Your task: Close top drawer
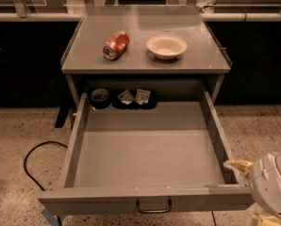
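Note:
The top drawer [150, 149] is a wide, deep grey metal drawer, pulled far out from under the grey cabinet top [140, 29]. Its flat front panel [107, 200] faces me at the bottom, with a small dark wire handle [153, 206]. My gripper [248, 194] is at the bottom right, just outside the drawer's front right corner. Its upper cream finger [236, 165] rests by the right wall's front end; the lower finger [265, 219] shows at the frame's bottom edge. The fingers stand apart and hold nothing.
A crushed red can [116, 44] and a white bowl [166, 46] sit on the cabinet top. At the drawer's back are a small black cup [99, 97] and two packets [134, 97]. A black cable [34, 159] loops on the speckled floor at left.

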{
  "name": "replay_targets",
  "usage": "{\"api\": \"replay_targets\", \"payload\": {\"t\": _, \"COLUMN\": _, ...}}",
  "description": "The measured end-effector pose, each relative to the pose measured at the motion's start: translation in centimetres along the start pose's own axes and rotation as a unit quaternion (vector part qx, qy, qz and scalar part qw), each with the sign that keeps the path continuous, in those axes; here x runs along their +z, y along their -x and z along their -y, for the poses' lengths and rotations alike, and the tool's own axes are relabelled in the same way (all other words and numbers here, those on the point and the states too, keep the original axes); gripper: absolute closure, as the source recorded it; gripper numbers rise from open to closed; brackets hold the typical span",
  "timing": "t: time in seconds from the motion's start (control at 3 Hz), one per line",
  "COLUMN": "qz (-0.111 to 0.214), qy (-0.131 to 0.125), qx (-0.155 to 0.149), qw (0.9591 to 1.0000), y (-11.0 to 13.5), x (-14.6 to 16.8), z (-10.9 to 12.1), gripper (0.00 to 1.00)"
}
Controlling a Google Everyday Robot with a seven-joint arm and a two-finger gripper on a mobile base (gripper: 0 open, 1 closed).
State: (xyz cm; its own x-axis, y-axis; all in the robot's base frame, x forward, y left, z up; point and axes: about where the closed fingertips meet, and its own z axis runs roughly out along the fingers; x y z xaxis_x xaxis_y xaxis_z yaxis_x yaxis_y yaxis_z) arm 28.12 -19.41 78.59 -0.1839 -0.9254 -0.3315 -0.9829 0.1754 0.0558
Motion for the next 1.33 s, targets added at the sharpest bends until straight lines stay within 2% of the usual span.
{"api": "replay_targets", "payload": {"t": 0.33, "qz": 0.007, "qy": 0.046, "qx": 0.004, "qw": 0.9989, "y": -0.2, "x": 4.1, "z": -1.9, "gripper": 0.0}}
{"api": "replay_targets", "payload": {"t": 0.67, "qz": 0.019, "qy": 0.099, "qx": -0.002, "qw": 0.9949, "y": 0.5, "x": 7.5, "z": -4.6, "gripper": 0.0}}
{"api": "replay_targets", "payload": {"t": 1.0, "qz": 0.034, "qy": 0.139, "qx": -0.011, "qw": 0.9897, "y": 1.3, "x": 9.2, "z": -7.3, "gripper": 0.0}}
{"api": "replay_targets", "payload": {"t": 1.33, "qz": 0.04, "qy": 0.166, "qx": -0.019, "qw": 0.9852, "y": 1.8, "x": 10.9, "z": -8.8, "gripper": 0.0}}
